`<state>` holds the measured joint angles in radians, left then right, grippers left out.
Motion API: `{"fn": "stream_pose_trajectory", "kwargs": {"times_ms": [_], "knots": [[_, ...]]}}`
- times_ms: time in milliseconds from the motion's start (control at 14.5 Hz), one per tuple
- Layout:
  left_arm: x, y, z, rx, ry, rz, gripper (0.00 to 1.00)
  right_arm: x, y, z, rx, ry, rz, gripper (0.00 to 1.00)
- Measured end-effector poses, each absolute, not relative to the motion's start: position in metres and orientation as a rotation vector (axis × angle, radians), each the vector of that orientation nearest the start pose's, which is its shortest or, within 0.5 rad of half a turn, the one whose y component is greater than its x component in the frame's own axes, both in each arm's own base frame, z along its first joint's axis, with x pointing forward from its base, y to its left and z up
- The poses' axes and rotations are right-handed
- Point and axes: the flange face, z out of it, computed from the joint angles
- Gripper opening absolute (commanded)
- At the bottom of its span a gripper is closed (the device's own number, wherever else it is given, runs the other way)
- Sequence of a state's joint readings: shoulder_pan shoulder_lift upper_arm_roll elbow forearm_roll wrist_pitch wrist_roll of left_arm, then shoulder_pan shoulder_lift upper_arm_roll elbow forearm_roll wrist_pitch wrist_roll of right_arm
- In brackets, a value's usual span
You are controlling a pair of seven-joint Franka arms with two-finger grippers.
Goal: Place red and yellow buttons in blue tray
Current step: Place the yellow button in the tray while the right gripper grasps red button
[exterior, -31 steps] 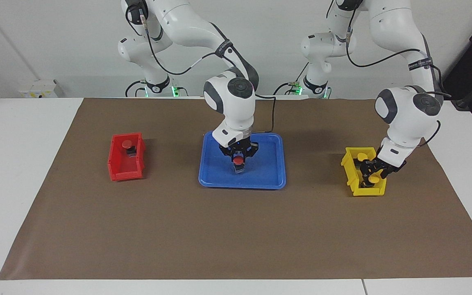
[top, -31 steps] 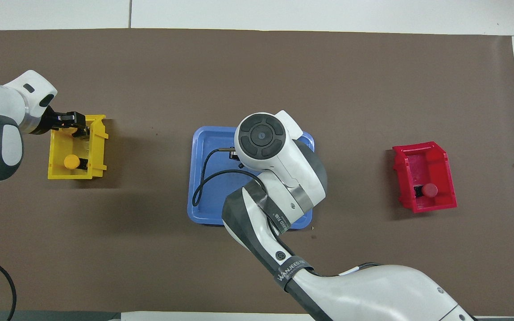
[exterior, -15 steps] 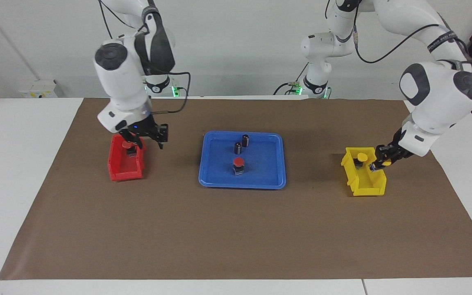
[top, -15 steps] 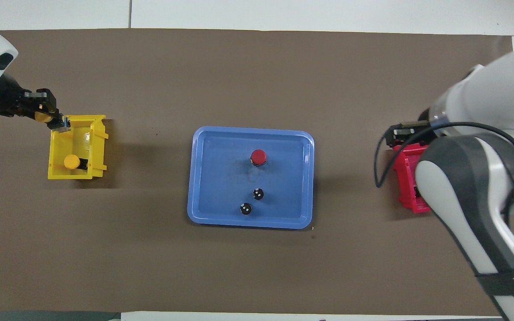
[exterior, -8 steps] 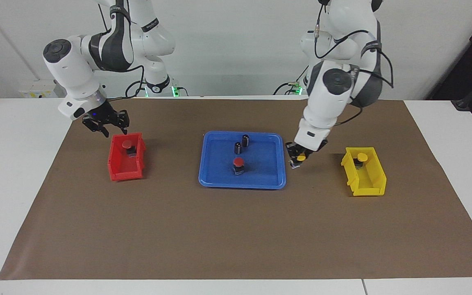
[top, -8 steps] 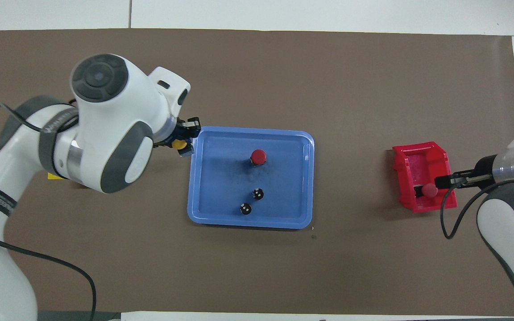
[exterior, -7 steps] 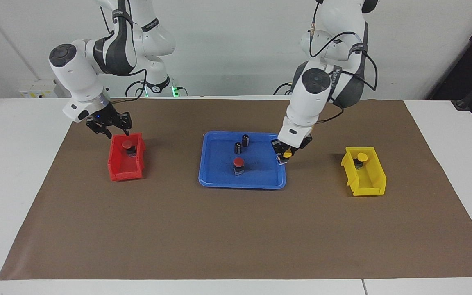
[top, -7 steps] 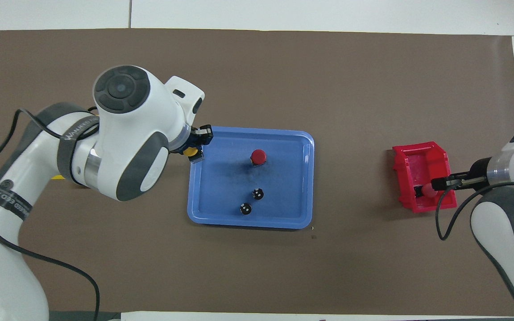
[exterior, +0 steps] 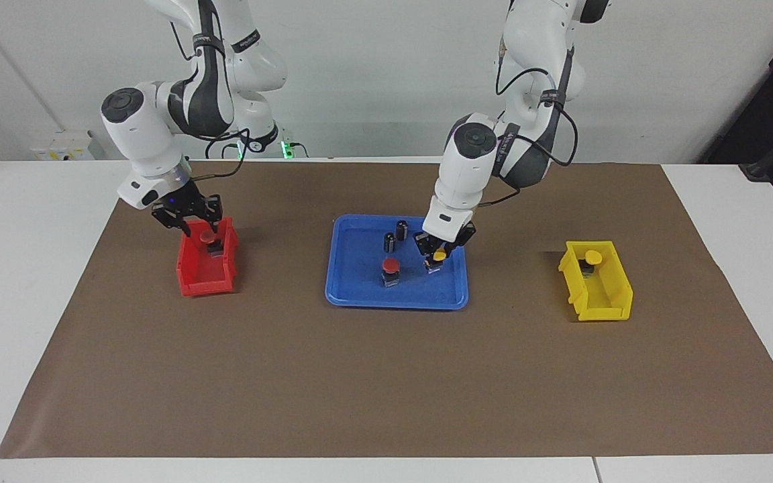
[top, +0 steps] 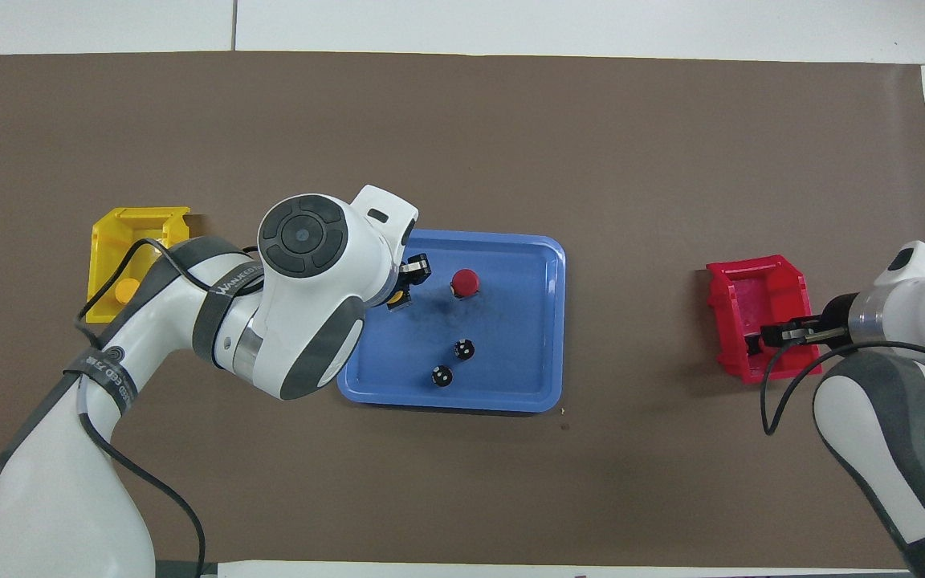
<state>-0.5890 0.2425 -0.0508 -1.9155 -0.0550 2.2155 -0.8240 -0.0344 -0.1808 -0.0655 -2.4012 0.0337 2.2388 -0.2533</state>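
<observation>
**Yellow button over blue tray**

Left pincer (exterior: 437, 258), arm bent steeply down, grips yellow-capped button (exterior: 439, 256) over blue tray (exterior: 358, 295), beside red-capped button (exterior: 390, 265). Right pincer (exterior: 197, 227), fingers spread, hovers above red bin (exterior: 205, 282) and second red button (exterior: 207, 236).

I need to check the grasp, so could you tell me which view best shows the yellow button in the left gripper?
The facing view: the yellow button shows clearly in the left gripper over the blue tray. Overhead, the arm hides most of it.

Btn (exterior: 390, 270) + 2 cyls (exterior: 396, 236) in tray (exterior: 353, 295).
</observation>
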Motion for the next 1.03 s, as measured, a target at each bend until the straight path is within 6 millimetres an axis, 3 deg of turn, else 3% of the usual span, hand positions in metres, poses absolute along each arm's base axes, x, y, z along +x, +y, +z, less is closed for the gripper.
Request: {"fn": "stream_pose_trajectory", "kwargs": {"times_ms": [275,344,482,619,894,1032], "knots": [[0.488,-0.386,0.35,-3.199,-0.421,-0.005,0.03,0.467,-0.047,0.374,-3.101,-0.209,-0.032,0.62],[0.486,-0.389,0.35,-3.198,-0.43,-0.005,0.11,0.466,-0.047,0.37,-3.102,-0.209,-0.037,0.62],[0.484,-0.391,0.351,-3.199,-0.436,-0.006,0.44,0.462,-0.046,0.363,-3.102,-0.21,-0.031,0.62],[0.484,-0.392,0.351,-3.199,-0.436,-0.007,0.56,0.459,-0.046,0.359,-3.1,-0.211,-0.02,0.62],[0.482,-0.393,0.351,-3.188,-0.434,0.013,1.0,0.456,-0.046,0.355,-3.096,-0.248,-0.005,0.62],[0.484,-0.387,0.365,-3.157,-0.442,0.055,1.0,0.454,-0.048,0.353,-3.093,-0.269,0.002,0.62]]}}
